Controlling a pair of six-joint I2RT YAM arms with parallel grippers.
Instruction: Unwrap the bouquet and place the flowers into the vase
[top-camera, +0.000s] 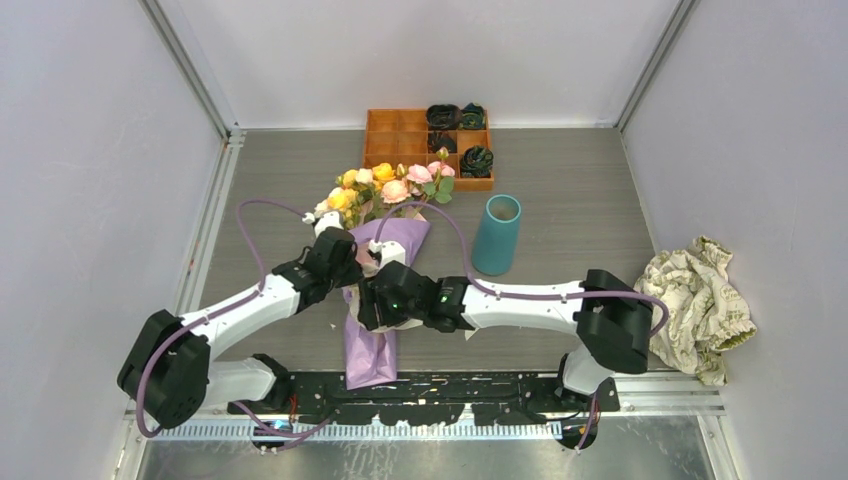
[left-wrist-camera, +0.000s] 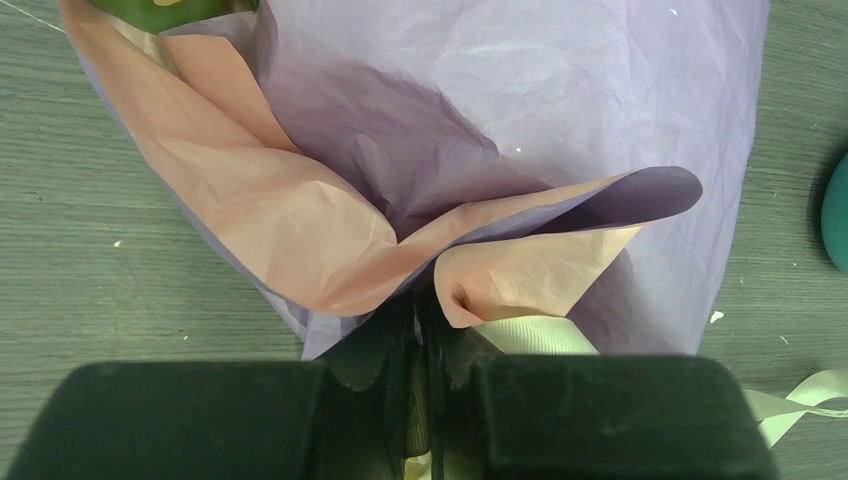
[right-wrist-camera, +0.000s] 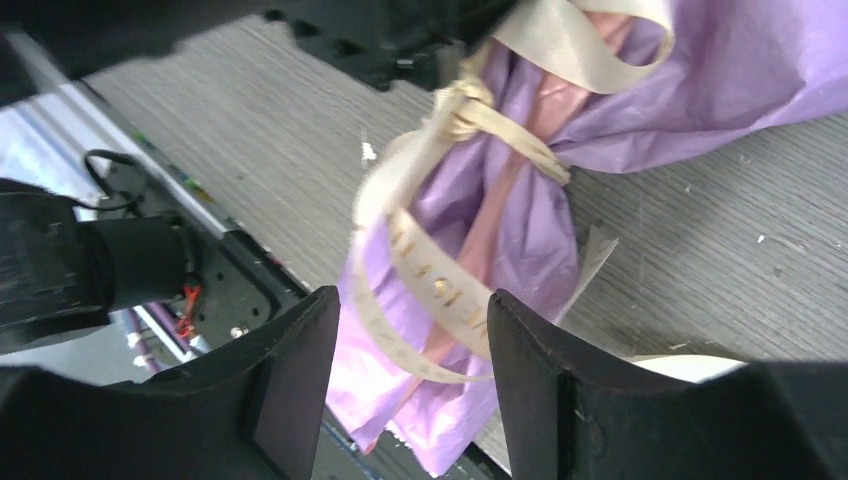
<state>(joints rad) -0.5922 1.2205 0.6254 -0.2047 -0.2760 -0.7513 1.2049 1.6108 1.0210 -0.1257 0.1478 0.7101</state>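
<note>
My L pincer (left-wrist-camera: 420, 400) is clenched on the bouquet (top-camera: 398, 238). It pinches the pink-and-purple paper right at the waist, next to the cream ribbon (right-wrist-camera: 430, 285). My R pincer (right-wrist-camera: 415, 310) is released, jaws apart, w/ a loop of that ribbon hanging between them. I can't tell if a pad touches it.

The bouquet lies flat in the middle of the table (top-camera: 560, 180). The flowers (top-camera: 390, 185) point to the far side and the paper tail points near, over the table edge. The vase (top-camera: 497, 235) stands just right of the bouquet, empty I think. It's not touching.

What could go bad, I think:
- If R shuts on the loop and not a loose end, a pull may make the knot (right-wrist-camera: 465, 100) tighter, not undo it.
- If R grabs paper along w/ ribbon, the paper may rip or the whole bunch gets dragged.
- If L's pinch is weak, the bouquet may slide right and bump the vase over, b/c it's tall and thin.
- A hard tug could bend stems or squash rose heads.
</note>
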